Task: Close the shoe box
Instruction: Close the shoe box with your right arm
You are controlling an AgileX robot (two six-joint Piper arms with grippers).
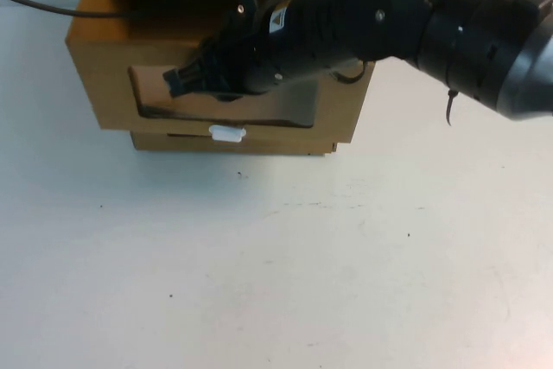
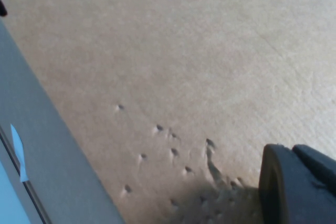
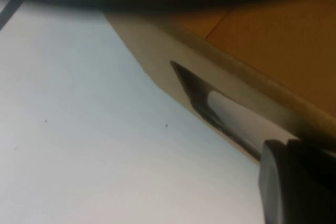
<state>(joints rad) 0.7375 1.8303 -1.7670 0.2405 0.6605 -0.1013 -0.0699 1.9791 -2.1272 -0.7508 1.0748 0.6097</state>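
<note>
The shoe box [image 1: 104, 75] is brown cardboard with a clear window [image 1: 285, 105] in its front and a small white pull tab [image 1: 227, 133] just below the window. It rests on a similar cardboard box [image 1: 285, 143]. My right arm reaches in from the right. Its right gripper [image 1: 177, 82] is shut and empty, right in front of the window's upper left part. In the right wrist view the right gripper [image 3: 287, 153] lies close to the box front [image 3: 157, 45]. My left gripper [image 2: 293, 153] is shut, close over a cardboard face [image 2: 184, 51]; the high view does not show it.
The white table [image 1: 276, 265] stretches in front of the boxes. A black cable [image 1: 43, 4] runs in from the left to the box top. My right arm's thick body [image 1: 449, 23] hangs over the box's right part.
</note>
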